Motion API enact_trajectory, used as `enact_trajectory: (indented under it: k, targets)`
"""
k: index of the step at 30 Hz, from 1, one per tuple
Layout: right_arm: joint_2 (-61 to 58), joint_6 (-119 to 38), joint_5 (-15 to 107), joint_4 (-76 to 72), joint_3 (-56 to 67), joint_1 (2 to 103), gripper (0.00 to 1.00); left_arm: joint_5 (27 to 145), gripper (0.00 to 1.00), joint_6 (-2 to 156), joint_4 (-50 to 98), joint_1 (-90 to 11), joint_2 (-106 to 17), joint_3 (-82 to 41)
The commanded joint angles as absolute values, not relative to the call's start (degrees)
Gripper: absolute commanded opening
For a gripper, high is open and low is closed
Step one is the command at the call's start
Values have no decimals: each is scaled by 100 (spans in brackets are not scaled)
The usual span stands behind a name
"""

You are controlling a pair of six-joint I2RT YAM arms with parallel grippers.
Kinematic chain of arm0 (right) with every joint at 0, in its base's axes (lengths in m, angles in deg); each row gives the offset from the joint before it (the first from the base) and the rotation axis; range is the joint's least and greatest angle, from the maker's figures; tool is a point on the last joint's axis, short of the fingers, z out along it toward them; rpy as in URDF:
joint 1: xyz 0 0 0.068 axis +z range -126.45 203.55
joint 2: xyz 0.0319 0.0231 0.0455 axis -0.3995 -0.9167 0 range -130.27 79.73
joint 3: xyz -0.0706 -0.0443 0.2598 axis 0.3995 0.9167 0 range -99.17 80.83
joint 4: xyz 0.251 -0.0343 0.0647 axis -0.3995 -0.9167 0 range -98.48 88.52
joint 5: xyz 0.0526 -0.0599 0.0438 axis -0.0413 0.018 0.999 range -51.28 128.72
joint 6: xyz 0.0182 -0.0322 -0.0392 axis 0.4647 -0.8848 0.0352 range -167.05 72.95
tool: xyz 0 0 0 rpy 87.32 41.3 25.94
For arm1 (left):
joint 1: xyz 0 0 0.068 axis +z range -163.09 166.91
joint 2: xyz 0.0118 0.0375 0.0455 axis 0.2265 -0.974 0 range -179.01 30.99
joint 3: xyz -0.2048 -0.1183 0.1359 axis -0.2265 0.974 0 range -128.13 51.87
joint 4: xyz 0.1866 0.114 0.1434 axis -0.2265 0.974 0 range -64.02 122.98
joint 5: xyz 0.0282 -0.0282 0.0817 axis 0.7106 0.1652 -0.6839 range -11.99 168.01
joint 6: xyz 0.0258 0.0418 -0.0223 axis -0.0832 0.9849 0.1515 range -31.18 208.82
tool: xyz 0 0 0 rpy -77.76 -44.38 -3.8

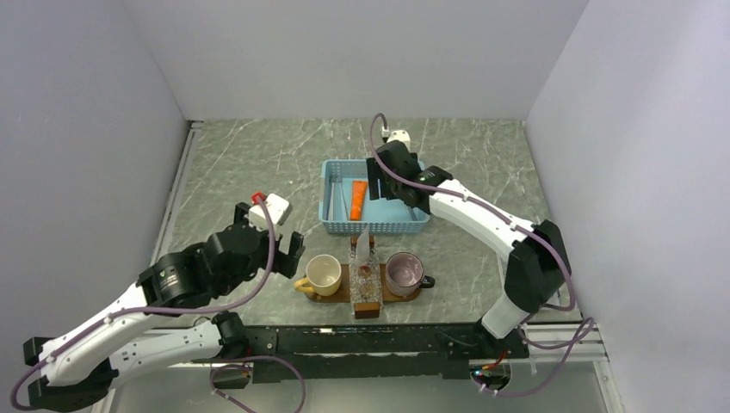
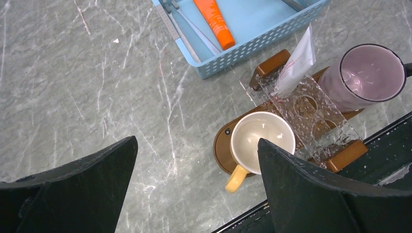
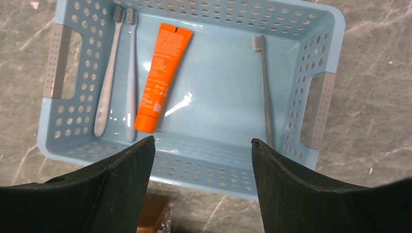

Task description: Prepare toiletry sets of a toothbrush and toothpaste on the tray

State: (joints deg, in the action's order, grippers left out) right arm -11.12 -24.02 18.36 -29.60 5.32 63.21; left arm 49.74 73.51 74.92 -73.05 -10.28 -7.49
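Hovering above light-blue basket (image 3: 318,53): right end effector (image 3: 201,141), jaws spread wide, grasping nothing. Toothbrush (image 3: 130,73), pale blue, lying flat in basket along one side wall, second brush (image 3: 108,73) just beside it. Orange tube (image 3: 163,73) next to pair; grey brush (image 3: 265,87) by opposite wall. Left end effector (image 2: 197,141) released, empty, above tabletop (image 2: 73,73) beside tray (image 2: 221,148). Tray carrying cream mug (image 2: 252,131), clear holder (image 2: 311,116) with white tube (image 2: 299,63) upright, purple mug (image 2: 371,73).
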Motion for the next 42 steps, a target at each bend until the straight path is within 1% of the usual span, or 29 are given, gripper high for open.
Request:
enact_trajectory:
  k: [1,7,10,26,42]
  targets:
    - [-1427,-2480,1808,-3103,79,6197,72,5151,99,7280,7080,-7279,-595,-342]
    - [-1925,-2606,1974,-3170,-147,5830,57,5278,99,7237,7061,-7279,-387,29]
    - [-2222,-2685,2136,-3245,-338,5627,51,5275,100,7268,7052,-7282,-383,108]
    - [-3670,-3081,2651,-3346,-1080,4992,49,5001,99,7361,6976,-7277,-134,231]
    - [-4253,-3290,2718,-3243,-1155,4863,47,4989,99,7378,6953,-7269,-207,245]
